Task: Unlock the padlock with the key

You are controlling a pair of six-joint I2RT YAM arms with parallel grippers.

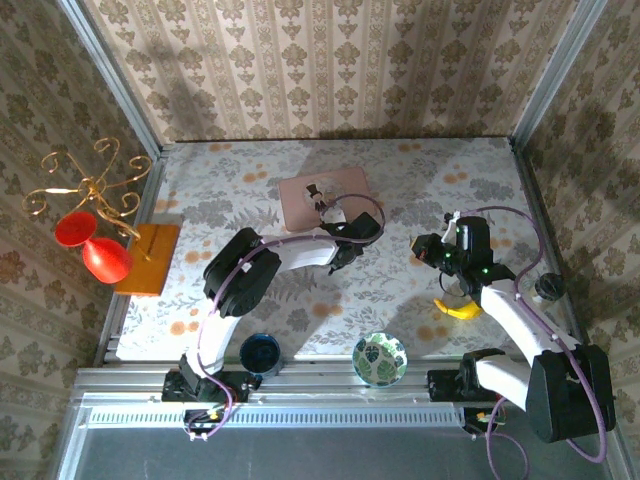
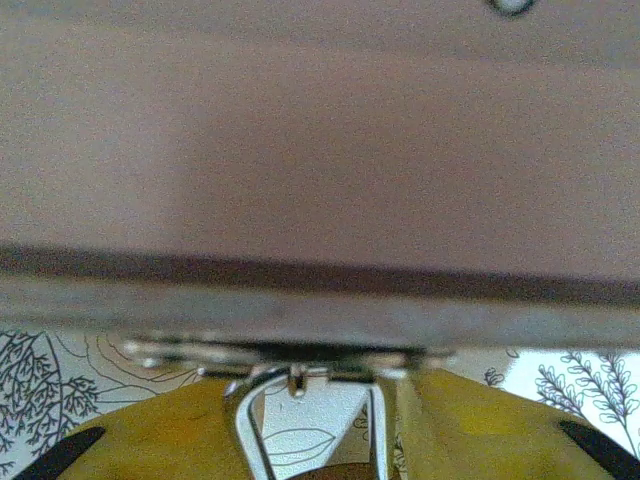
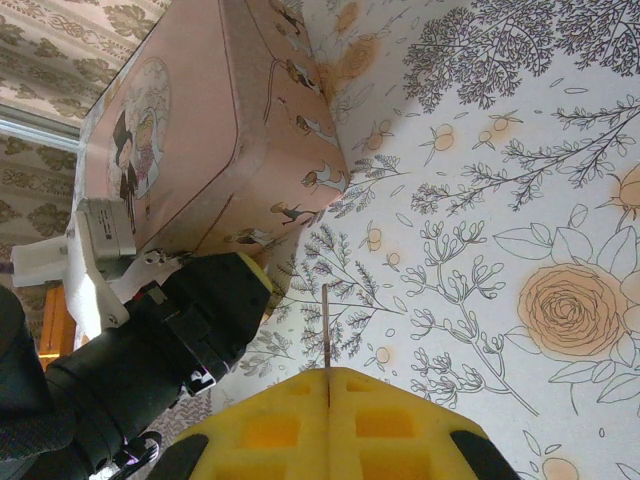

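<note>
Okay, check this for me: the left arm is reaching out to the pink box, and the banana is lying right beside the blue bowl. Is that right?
Not quite. The left arm does reach out to the pink box, but the banana lies beside the right arm, well across the table from the blue bowl. The top external view shows it.

Left arm [image 1: 290, 252] reaches far forward; right arm [image 1: 505, 310] bends inward, its jaws clamped together.
</note>
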